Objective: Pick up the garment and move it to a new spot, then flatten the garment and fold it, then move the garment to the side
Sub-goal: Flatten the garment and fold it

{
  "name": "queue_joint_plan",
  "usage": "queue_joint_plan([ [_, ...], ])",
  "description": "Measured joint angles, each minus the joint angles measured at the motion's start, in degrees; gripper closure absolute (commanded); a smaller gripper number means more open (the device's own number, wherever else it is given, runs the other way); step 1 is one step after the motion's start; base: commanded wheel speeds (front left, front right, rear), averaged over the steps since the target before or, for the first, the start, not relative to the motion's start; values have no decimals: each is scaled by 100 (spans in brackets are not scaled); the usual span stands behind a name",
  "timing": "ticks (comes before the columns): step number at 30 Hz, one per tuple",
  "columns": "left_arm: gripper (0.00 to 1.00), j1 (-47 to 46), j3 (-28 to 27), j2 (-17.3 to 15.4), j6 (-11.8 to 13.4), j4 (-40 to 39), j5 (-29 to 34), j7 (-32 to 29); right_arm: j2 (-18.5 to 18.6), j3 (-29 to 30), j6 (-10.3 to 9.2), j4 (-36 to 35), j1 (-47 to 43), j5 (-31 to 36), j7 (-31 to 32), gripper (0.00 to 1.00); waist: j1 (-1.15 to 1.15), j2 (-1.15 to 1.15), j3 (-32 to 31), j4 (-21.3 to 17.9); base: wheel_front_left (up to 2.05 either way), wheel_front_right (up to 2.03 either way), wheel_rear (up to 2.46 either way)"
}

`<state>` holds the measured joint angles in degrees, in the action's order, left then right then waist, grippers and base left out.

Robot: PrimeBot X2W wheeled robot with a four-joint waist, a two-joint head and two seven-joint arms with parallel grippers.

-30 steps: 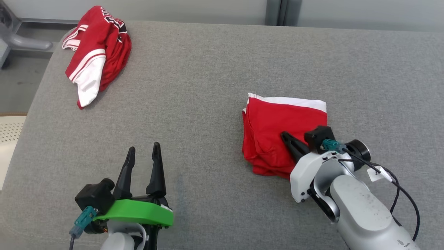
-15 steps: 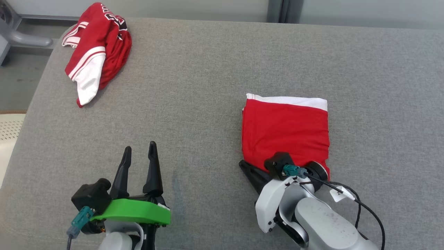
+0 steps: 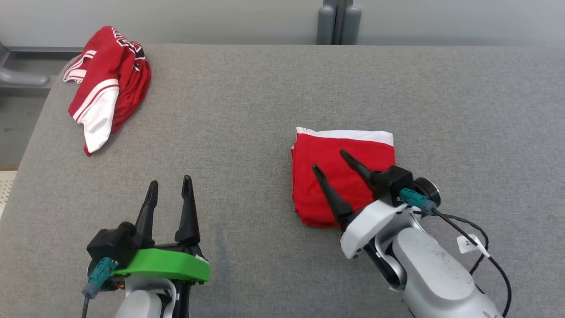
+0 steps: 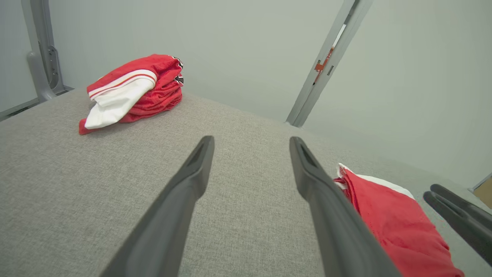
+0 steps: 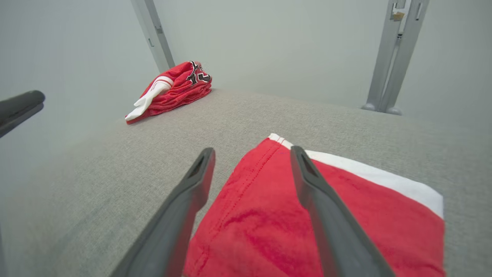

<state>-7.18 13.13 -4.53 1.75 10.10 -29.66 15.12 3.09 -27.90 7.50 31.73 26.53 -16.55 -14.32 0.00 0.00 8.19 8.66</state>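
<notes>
Where the work lies, grey padded surface (image 3: 247, 132): broad and bare through the middle and on the right, so a bundle can be carried sideways there without meeting anything.
Crumpled red garment (image 3: 110, 84): heaped at the far left corner, well apart from the work. The carry is better aimed away from it.
Folded garment (image 3: 311, 190): a compact red rectangle lying flat, right of centre. The fold looks finished, so the step in hand is probably the move to the side.
Right gripper (image 3: 328, 159): jaws spread wide and holding nothing, poised over the near left part of the folded garment, with the fingers pointing across the cloth.
Left gripper (image 3: 170, 180): also spread wide and empty, over bare surface at the near left, well clear of the fold.
White band (image 3: 348, 134): straight along the far edge. It is a handy check, since the stack has slipped if the band skews during the carry.
Near edge (image 3: 318, 221): several layers show here, slightly rumpled. One finger should go under the whole stack and one on top, pinching every layer.
Lift: low and level, then set down flat before the jaws part. A grip on the top layer alone would likely peel the fold open.
</notes>
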Motion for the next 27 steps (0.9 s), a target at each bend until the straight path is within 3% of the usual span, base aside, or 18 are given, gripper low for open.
queue_joint_plan([
  [9,0,100,-185,7,-35,188,442,0,-14,1630,0,-903,-934,545,-67,0,0,0,-339,-332,0,0,0],
  [13,0,284,-335,23,-86,162,614,0,-13,2098,0,-1362,-1427,513,-71,0,0,0,-474,-456,0,0,0],
  [27,0,928,-913,115,-235,137,868,0,-20,2296,0,-1752,-2037,565,-74,0,0,0,-635,-718,0,0,0],
])
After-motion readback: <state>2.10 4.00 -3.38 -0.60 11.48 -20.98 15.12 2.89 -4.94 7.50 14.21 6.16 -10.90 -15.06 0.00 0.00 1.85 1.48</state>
